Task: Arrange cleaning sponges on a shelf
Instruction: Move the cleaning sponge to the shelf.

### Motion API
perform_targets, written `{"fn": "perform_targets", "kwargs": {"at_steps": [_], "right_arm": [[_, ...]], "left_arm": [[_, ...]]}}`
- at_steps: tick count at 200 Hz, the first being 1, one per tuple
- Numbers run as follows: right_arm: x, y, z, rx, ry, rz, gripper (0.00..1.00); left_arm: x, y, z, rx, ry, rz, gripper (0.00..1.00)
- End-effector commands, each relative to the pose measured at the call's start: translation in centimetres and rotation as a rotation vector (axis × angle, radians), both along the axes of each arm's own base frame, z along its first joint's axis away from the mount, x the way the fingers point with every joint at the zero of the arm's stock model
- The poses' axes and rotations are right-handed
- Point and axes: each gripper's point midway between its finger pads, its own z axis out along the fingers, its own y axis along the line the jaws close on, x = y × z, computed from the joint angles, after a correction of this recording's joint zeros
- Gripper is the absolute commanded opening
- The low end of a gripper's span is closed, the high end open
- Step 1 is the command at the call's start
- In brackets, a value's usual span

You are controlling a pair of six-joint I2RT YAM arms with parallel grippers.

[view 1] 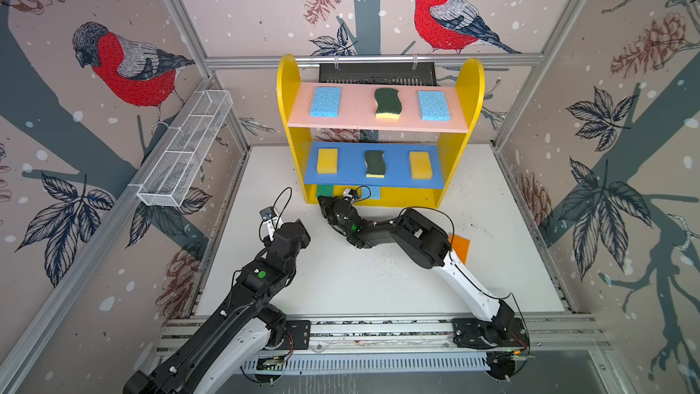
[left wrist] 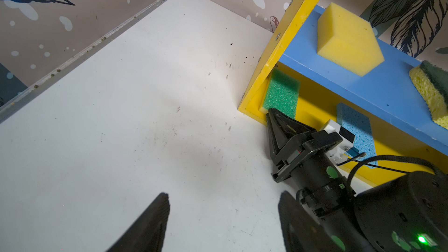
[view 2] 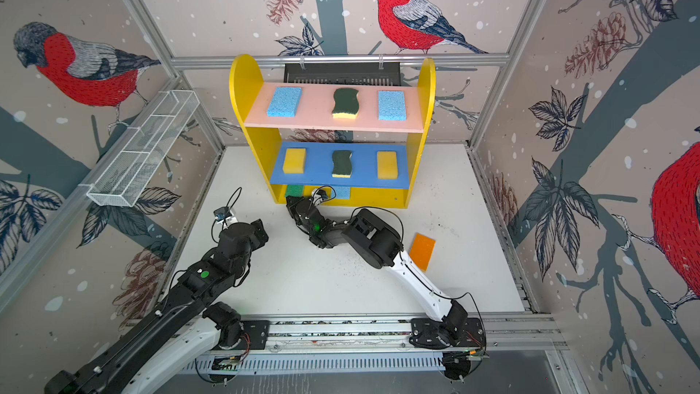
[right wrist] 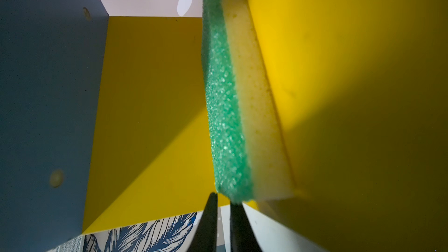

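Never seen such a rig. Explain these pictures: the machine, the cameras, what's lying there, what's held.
Two robot arms, each ending in a two-finger gripper, are filling a shelf with sponges. Two pictures look down from overhead; two come from cameras on the arms' wrists. Six sponges sit on the upper two boards; a green sponge and a blue sponge lie on the bottom one. An orange sponge lies on the table. The right gripper, shut, is at the green sponge's edge, holding nothing. The left gripper is open and empty.
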Motion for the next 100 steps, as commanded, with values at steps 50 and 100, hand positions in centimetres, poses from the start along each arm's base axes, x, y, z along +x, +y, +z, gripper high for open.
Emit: {"fn": "perform_targets", "kwargs": {"at_steps": [50,100], "right_arm": [[-0.8,-2.5,-7.9,-0.222,0.162,-0.009,0.14],[-0.5,-3.3,-7.6,-0.222,0.161,-0.023,0.14]], "left_arm": [[0.0,0.2,-0.3,0.006,0.002,0.014,0.72],[0.1,0.2,-0.3,0.007,0.003,0.014,0.72]]}}
